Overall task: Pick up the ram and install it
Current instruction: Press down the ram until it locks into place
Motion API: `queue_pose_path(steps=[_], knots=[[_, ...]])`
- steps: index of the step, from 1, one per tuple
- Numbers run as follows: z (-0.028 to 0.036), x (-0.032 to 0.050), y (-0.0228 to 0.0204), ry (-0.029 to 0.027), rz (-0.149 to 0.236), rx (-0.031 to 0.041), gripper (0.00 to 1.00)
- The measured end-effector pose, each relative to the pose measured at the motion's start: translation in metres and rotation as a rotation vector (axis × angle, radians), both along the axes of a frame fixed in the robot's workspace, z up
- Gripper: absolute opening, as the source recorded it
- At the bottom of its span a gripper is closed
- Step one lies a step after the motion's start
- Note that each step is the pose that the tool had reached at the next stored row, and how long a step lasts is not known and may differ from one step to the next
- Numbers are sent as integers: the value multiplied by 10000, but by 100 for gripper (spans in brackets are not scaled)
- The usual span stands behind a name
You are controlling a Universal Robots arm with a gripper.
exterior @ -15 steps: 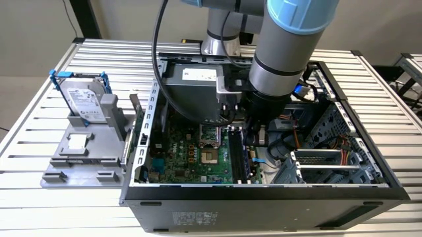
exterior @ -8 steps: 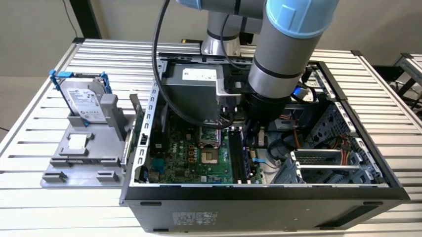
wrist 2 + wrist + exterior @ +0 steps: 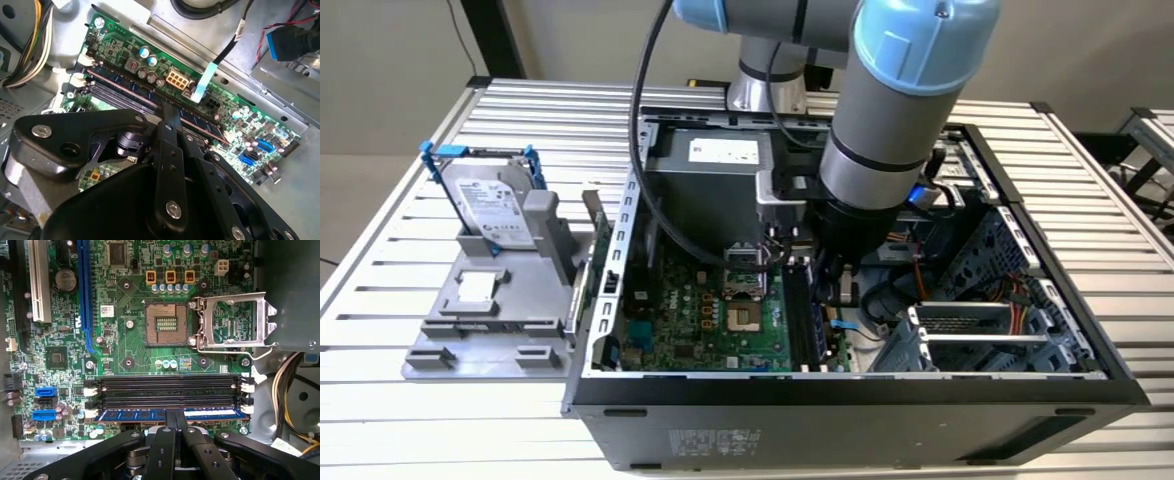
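A tabletop of ribbed silver aluminium slats carries an open black desktop computer case lying on its side, with a plain pale wall behind it. Toward the exterior view's left sits a grey plastic fixture tray with a silver hard drive in a blue bracket propped upright on it. The grey and light-blue robot arm reaches down into the case over the green motherboard. The ram, a long thin blue circuit-board stick with a row of dark chips, lies along the outermost of the long black memory slots, next to the bare square processor socket. The black pincer has its two slim fingers close together, tips pressed on the ram at its middle; in the second wrist view the ram shows as a dark strip meeting the fingers.
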State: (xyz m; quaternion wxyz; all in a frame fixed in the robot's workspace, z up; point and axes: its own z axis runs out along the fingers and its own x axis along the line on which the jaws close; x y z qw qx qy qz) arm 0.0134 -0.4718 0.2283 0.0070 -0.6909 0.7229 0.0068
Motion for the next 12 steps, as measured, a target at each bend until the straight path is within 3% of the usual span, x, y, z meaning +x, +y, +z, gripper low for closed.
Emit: queue_pose_path(steps=[6,8,10,12], knots=[[-104,5,-3,5,0,-16,0],[-113,7,-1,6,0,-23,0],[-56,7,3,-4,-2,20,0],[39,7,0,0,0,-1,0]])
